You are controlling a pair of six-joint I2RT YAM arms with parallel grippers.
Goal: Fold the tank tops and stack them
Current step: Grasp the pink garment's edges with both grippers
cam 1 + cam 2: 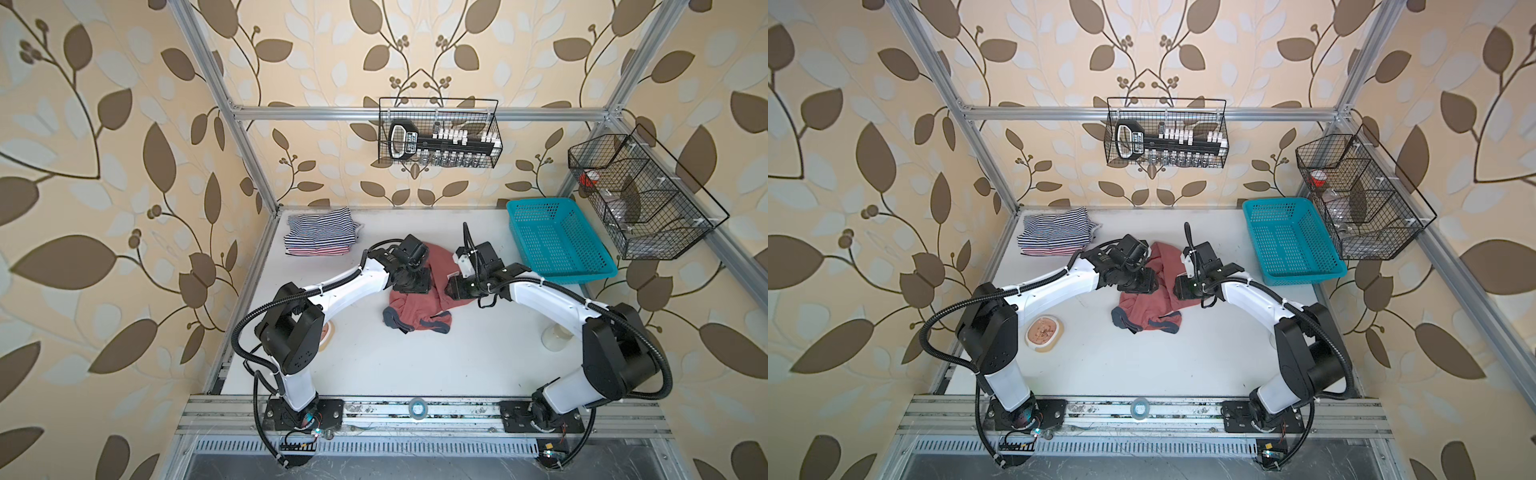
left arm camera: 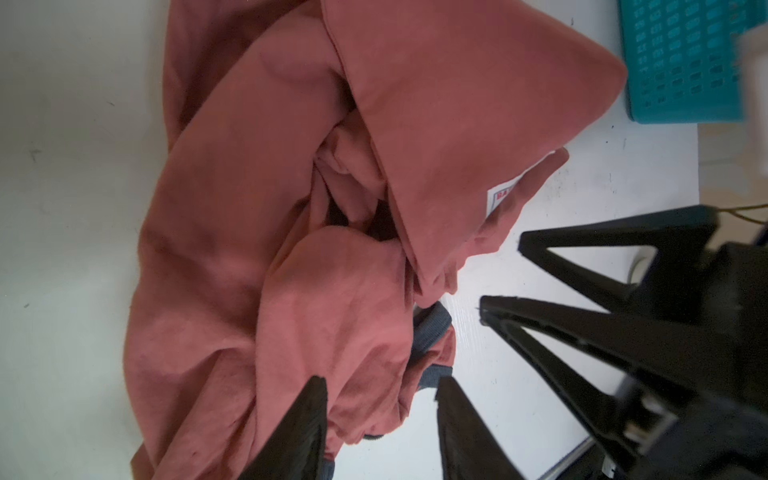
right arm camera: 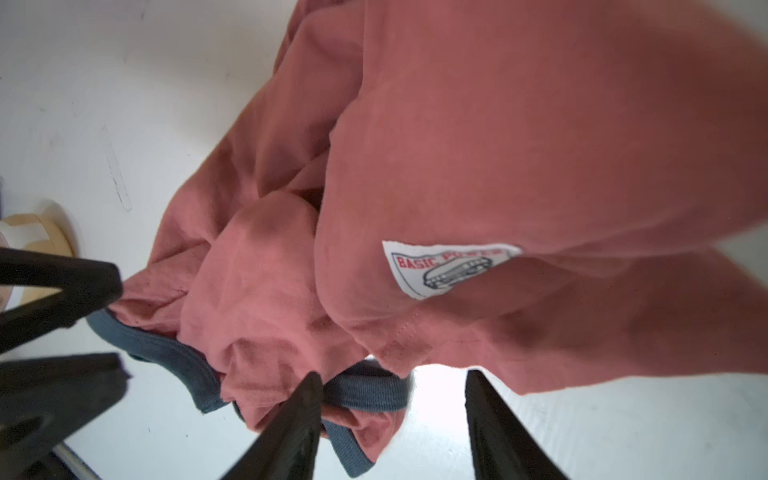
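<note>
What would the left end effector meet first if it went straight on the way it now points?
Most likely the crumpled dusty red tank top: the left end effector, jaws apart, points at the folds near its grey-blue trim. Depth is unclear.

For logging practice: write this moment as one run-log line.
red tank top: crumpled, mid-table; striped tops: folded, stacked far-left; left hand: open; right hand: open
</note>
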